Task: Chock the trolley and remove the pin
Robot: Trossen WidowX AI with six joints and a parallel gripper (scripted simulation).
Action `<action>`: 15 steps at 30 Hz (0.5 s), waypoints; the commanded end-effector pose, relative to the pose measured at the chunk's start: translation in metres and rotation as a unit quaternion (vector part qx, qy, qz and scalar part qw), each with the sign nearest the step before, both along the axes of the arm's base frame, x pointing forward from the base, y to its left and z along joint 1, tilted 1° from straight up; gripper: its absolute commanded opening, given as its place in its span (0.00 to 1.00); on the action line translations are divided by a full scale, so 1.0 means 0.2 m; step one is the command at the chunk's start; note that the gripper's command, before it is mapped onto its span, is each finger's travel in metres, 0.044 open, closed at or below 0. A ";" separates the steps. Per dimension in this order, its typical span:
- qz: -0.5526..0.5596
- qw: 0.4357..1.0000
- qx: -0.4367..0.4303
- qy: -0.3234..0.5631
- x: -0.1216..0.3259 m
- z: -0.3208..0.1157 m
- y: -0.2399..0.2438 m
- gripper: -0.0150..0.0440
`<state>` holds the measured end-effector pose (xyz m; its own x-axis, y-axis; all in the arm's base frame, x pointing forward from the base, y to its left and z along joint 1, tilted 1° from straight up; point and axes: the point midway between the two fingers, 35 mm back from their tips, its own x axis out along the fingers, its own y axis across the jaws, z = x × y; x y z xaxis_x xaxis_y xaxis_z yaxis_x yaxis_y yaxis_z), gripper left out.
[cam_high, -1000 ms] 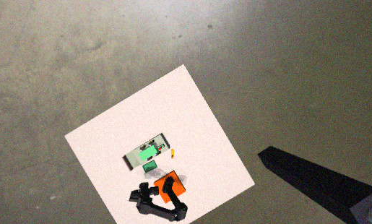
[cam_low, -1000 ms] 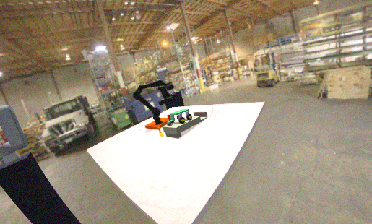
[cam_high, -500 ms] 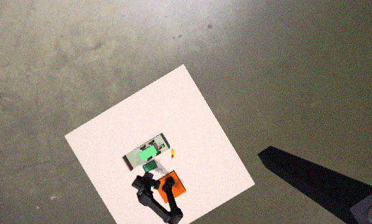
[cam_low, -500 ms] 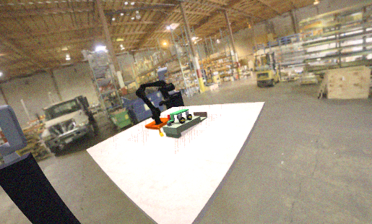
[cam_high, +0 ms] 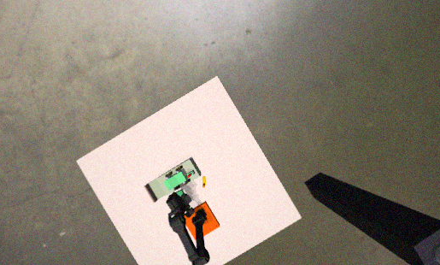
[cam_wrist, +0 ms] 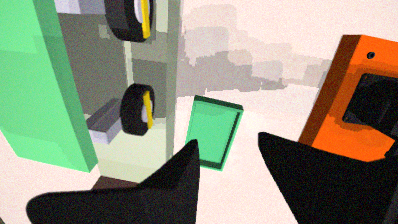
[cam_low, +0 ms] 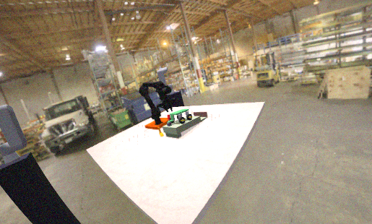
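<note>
The trolley, with a green top (cam_high: 174, 180) (cam_low: 179, 112) (cam_wrist: 30, 90), stands on the grey-green ramp (cam_high: 156, 186) (cam_low: 172, 132) (cam_wrist: 135, 165); two of its black-and-yellow wheels show in the wrist view. The red-headed stop pin (cam_high: 189, 175) (cam_low: 168, 117) is at its uphill end. The yellow chock (cam_high: 204, 181) (cam_low: 161, 133) is on the table beyond the ramp's uphill end, away from the wheels. The green tray (cam_high: 180, 193) (cam_wrist: 212, 130) lies beside the ramp. My gripper (cam_wrist: 227, 142) is open and empty above the tray area, beside the trolley. Pin and chock are outside the wrist view.
The orange base plate (cam_high: 211, 222) (cam_low: 151, 126) (cam_wrist: 345, 135) of the arm is on the tray's other side from the ramp. A dark stop wall (cam_high: 151, 193) (cam_low: 200, 114) stands at the ramp's downhill end. The arm partly covers the tray in the top view.
</note>
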<state>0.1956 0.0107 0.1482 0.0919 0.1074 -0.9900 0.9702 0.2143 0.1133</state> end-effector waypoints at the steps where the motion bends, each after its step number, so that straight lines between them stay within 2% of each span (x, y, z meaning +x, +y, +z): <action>1: -0.062 0.998 -0.011 0.005 0.03 -0.01 -0.12 0.58; 15: -0.263 0.963 -0.038 0.036 -0.02 -0.05 -0.54 0.58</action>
